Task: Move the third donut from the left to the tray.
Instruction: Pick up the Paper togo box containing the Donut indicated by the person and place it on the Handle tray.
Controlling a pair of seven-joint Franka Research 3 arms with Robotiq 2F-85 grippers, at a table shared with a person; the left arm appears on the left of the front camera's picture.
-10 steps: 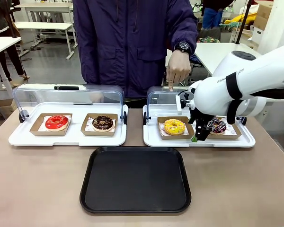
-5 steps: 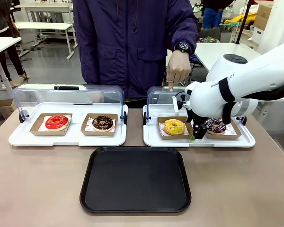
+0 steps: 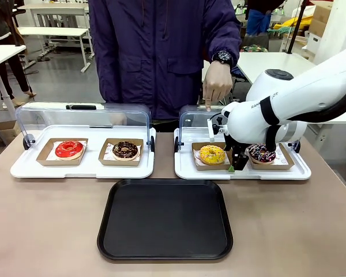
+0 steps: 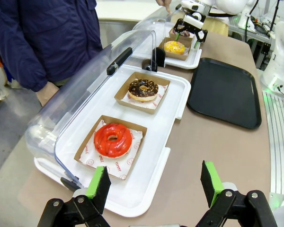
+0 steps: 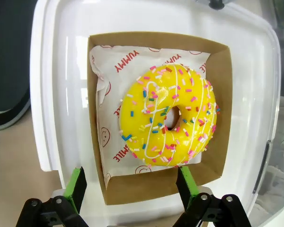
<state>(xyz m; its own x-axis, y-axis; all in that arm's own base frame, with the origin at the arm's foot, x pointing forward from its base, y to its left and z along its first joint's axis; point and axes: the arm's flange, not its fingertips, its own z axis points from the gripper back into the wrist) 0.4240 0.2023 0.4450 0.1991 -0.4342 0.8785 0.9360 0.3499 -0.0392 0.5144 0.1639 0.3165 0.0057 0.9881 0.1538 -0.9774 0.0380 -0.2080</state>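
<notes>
Now that the right gripper [image 3: 233, 166] has swung leftward, it hangs wide open and empty above the yellow donut [image 3: 212, 154], which sits in the white lidded tray [image 3: 183, 171]. Grasp and carry to the black tray [image 3: 161, 222] remain.

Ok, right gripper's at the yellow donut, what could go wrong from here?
The open right gripper stands at the cardboard holder's near wall; closing there may crumple the cardboard or tip the yellow donut.
The dark sprinkled donut sits close beside the wrist and could get knocked.
A person's hand rests on the raised clear lid just behind; a high lift may hit it.
</notes>
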